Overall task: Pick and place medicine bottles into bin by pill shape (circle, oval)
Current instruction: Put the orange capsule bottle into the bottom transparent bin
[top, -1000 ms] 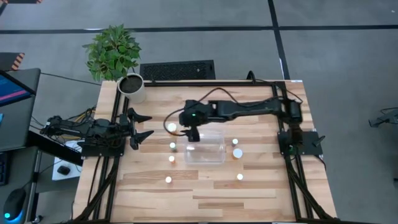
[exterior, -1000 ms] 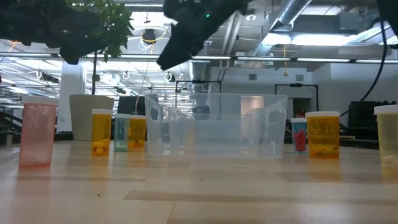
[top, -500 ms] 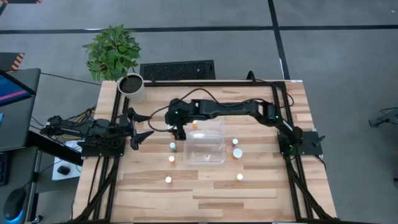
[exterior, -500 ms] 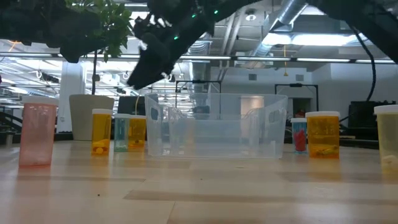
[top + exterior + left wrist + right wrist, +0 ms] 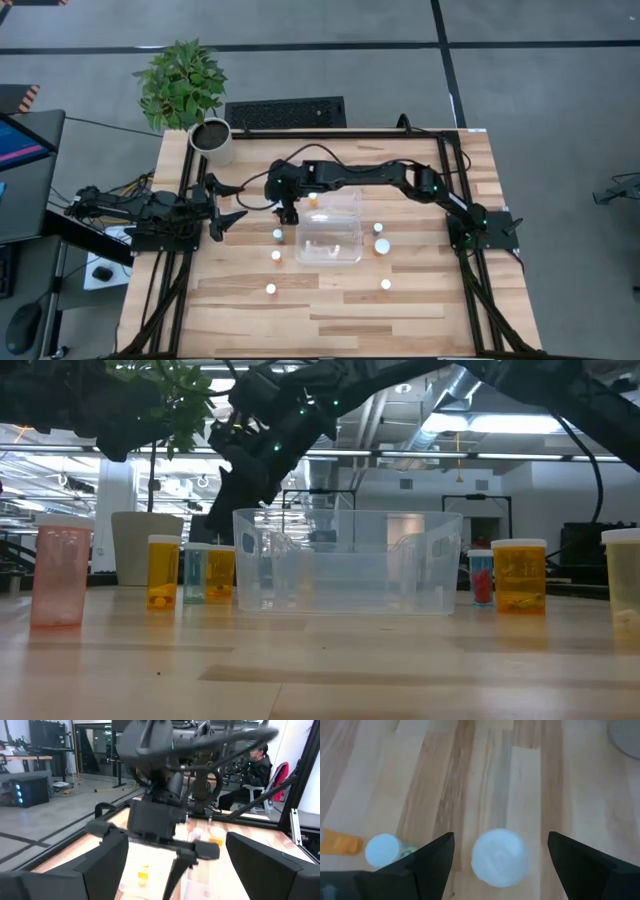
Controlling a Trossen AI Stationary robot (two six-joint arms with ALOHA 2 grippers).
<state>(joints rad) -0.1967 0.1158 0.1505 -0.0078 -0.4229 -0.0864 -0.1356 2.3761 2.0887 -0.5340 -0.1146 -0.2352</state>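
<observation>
A clear bin stands mid-table. Small white-capped medicine bottles stand around it, among them three to its left and three to its right. My right gripper hangs open just left of the bin's far left corner, tipped downward. In its wrist view a bottle's round white cap sits between the two fingers, which stand on either side without touching it. A smaller capped bottle stands beside it. My left gripper waits open at the table's left edge.
A white plant pot stands at the table's far left corner. In the low view, amber and tinted bottles flank the bin. Bare wood lies along the near edge. A person sits beyond the table.
My right gripper has moved toward the table's left edge and down, from above the bin's far left part to just over the bottle left of the bin. It has stayed open. The bottles and the bin have kept their places.
</observation>
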